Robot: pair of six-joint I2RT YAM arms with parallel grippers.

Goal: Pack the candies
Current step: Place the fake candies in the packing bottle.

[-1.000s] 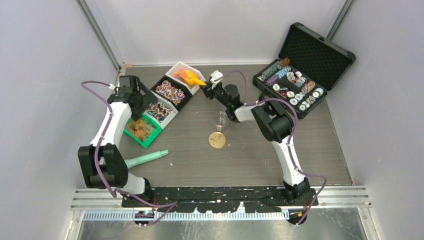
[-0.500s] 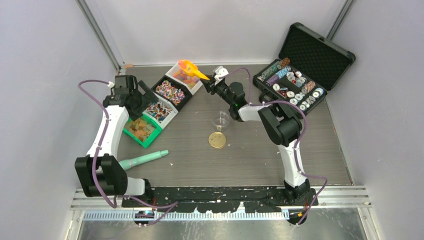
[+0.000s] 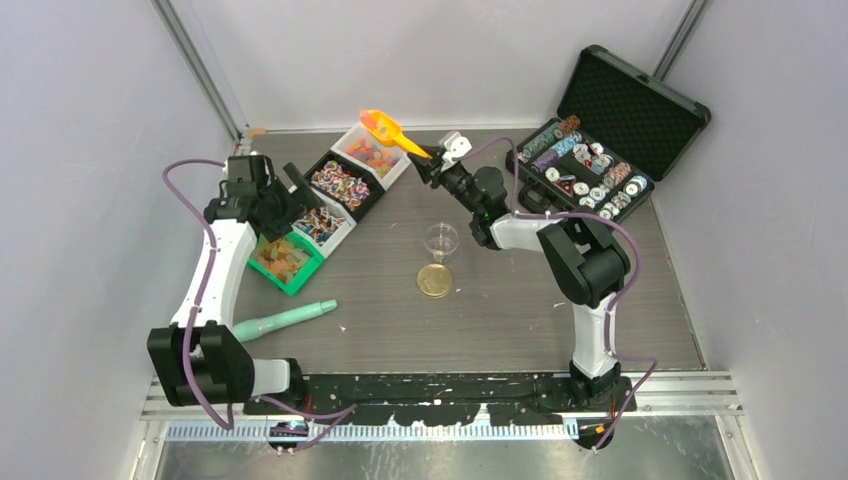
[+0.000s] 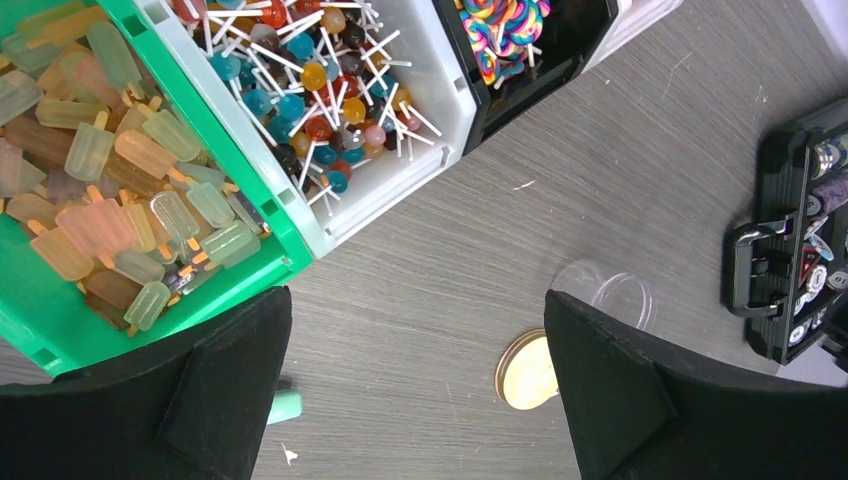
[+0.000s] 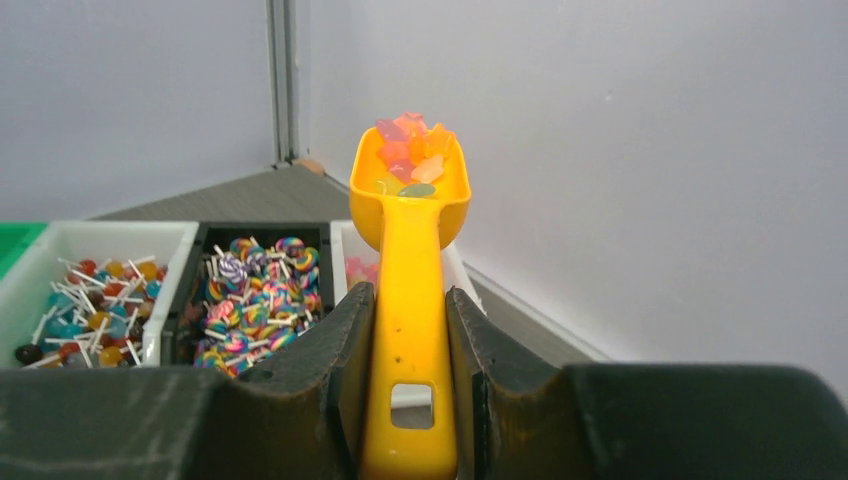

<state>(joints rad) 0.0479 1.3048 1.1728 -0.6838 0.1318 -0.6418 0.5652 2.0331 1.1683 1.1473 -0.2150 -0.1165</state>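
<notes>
Bright, even, diffuse light fills all three views, leaving only faint soft shadows on the worktop (image 3: pixel 500 300). The left gripper (image 4: pixel 416 310) shows as near-black masses in its view's lower corners, detail lost. The right gripper (image 5: pixel 408 300) along the bottom edge looks slightly soft, the orange scoop (image 5: pixel 408 190) sharp.

Top overhead; left wrist down, right wrist forward; all share lollipops (image 4: pixel 312 76).

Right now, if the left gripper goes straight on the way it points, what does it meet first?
Probably the bare table, between the white lollipop bin and the gold disc. The left gripper is open and nothing shows between its jaws, though depth is hard to judge.
</notes>
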